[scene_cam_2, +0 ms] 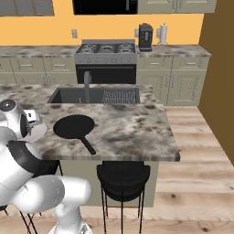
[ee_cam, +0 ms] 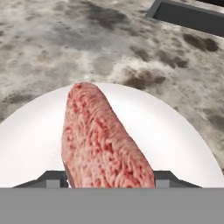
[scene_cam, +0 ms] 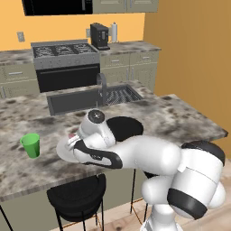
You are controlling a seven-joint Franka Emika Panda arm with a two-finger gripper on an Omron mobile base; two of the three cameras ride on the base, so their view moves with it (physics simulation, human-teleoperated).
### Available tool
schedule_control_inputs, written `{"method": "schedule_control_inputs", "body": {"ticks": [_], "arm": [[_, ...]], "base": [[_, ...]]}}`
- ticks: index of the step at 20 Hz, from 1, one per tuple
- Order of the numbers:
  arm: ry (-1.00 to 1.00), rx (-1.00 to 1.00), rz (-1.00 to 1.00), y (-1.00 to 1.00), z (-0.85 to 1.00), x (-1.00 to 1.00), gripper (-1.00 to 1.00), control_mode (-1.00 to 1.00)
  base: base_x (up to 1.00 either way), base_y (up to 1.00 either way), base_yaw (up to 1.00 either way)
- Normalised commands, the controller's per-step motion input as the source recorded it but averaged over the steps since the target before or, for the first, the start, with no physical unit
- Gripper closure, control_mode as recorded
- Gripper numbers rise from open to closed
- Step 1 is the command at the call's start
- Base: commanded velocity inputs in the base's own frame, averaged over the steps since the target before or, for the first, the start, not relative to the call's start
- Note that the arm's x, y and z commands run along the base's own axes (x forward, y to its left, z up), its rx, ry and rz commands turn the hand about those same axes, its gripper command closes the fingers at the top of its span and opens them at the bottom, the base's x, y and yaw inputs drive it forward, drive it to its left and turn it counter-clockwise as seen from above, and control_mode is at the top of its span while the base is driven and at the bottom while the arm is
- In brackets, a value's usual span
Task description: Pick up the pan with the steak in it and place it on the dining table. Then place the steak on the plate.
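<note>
Hand view, nearest: the gripper (ee_cam: 105,179) has its two dark finger tips set either side of the flat oblong slab of pinkish-red raw steak (ee_cam: 103,140). Jaws are part-way apart and closed on the steak, which sits between them and stretches away from the camera.

Directly beneath the steak lies the plain white round plate (ee_cam: 175,135); whether the meat touches the plate surface cannot be told.

The plate rests on the mottled grey-brown granite top of the dining table (scene_cam: 180,117), near its front edge. Left base view: the plate (scene_cam: 63,151) shows as a white sliver under the white arm's wrist. A small green cup (scene_cam: 31,145) stands on the granite just left of the plate.

On the other side of the plate, right base view: the black round frying pan (scene_cam_2: 73,126) sits flat on the table, empty, long handle pointing toward the front edge.

Beyond the plate: dark inset sink (scene_cam_2: 75,96) with a faucet.

Farthest from the plate: stove (scene_cam_2: 106,55) against the orange wall, black coffee machine (scene_cam_2: 145,37) on the counter beside it.
</note>
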Motion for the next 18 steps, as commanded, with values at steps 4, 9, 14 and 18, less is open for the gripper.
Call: {"method": "schedule_control_inputs", "body": {"ticks": [4, 9, 14, 18], "arm": [[0.00, 0.00, -0.04, 0.19, -0.10, 0.17, -1.00, -1.00], [0.00, 0.00, -0.04, 0.09, 0.01, 0.04, -1.00, -1.00], [0.00, 0.00, -0.04, 0.03, 0.20, 0.00, -1.00, -1.00], [0.00, 0.05, -0.05, -0.01, 0.47, -0.09, -1.00, -1.00]], "base": [[0.00, 0.00, 0.00], [0.00, 0.00, 0.00], [0.00, 0.00, 0.00], [0.00, 0.00, 0.00]]}}
